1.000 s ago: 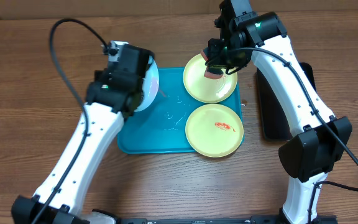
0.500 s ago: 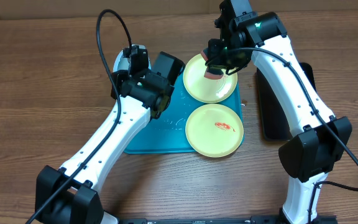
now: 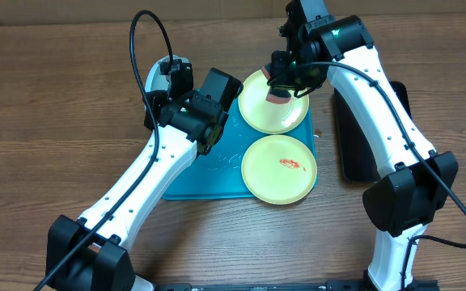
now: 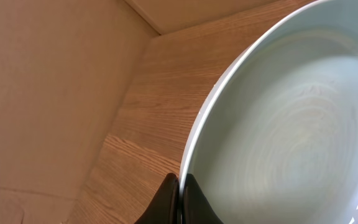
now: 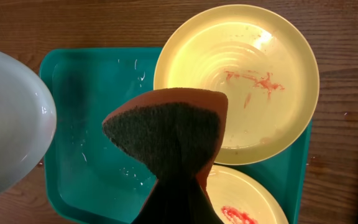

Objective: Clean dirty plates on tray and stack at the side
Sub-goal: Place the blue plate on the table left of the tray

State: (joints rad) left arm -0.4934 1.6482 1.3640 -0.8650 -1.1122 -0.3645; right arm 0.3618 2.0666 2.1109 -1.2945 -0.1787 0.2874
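The table [image 3: 39, 162] was brown wood-grain board, bare on the left side. Along its far edge stood a plain beige wall [image 4: 48, 93] that met the tabletop in a straight seam.

The turquoise tray [image 3: 192, 182] lay mid-table, its floor wet with scattered drops. A narrow black tray [image 3: 354, 153] sat just beside it on the right.

Two yellow plates lay on the turquoise tray's right half, just beside each other. The far plate [image 5: 238, 81] overhung the far rim and showed faint red smears. The near plate [image 3: 279, 168] overhung the near rim and had a red smear in its middle.

The left gripper [image 4: 179, 186] had its fingers pressed together on the rim of the light blue plate [image 4: 291, 124], holding it tilted above the tray's far left corner; its face looked clean.

The right gripper [image 3: 281, 81] pinched a sponge [image 5: 166, 130], dark scouring side out with an orange edge, above the far plate. From the pictures I could not tell whether it touched the plate.

A black cable [image 3: 148, 32] looped over the left arm.
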